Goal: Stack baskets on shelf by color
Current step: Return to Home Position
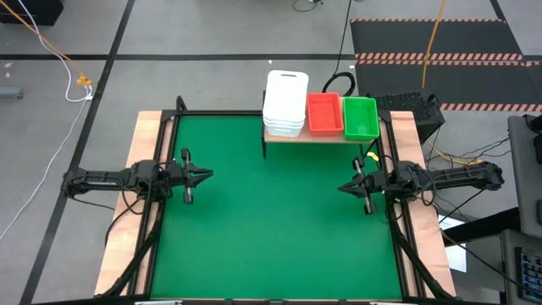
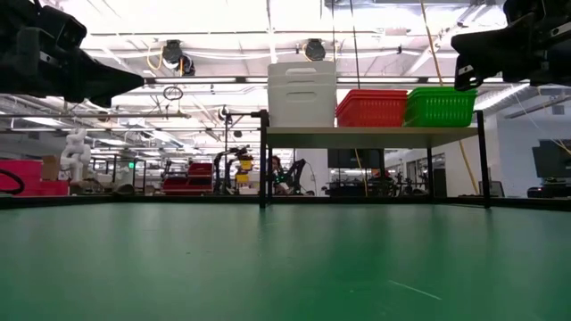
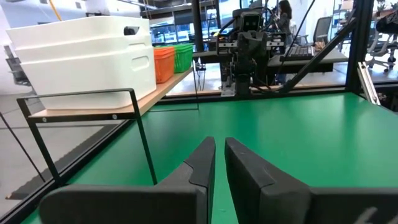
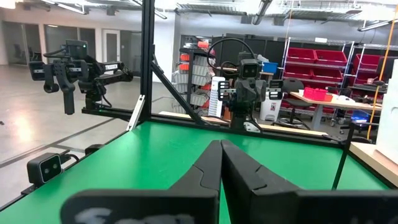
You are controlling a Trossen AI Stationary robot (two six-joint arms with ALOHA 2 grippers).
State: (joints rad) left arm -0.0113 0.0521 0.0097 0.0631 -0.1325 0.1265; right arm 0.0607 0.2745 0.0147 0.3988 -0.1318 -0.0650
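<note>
Low view shows us layers in the white rectangular plastic baskets [image 2: 302, 94], flattened overhead; left gripper [image 1: 207, 176] and right gripper [image 1: 342, 187], both empty, the left slightly open and the right clenched, hang well apart from them.

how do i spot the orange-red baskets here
Find the large green table; at its far edge stands a small light wooden shelf on black legs. The orange-red plastic baskets sit in the middle there, between the taller white stack and the green one.

The shelf [image 1: 309, 137] stands at the table's [image 1: 271, 237] one o'clock, by the far edge. On it, side by side: left stack [image 1: 284, 102], middle stack [image 1: 323, 113], right stack [image 1: 360, 117]. The left gripper [image 1: 206, 176] hangs at nine o'clock, the right gripper [image 1: 343, 187] at three.
</note>
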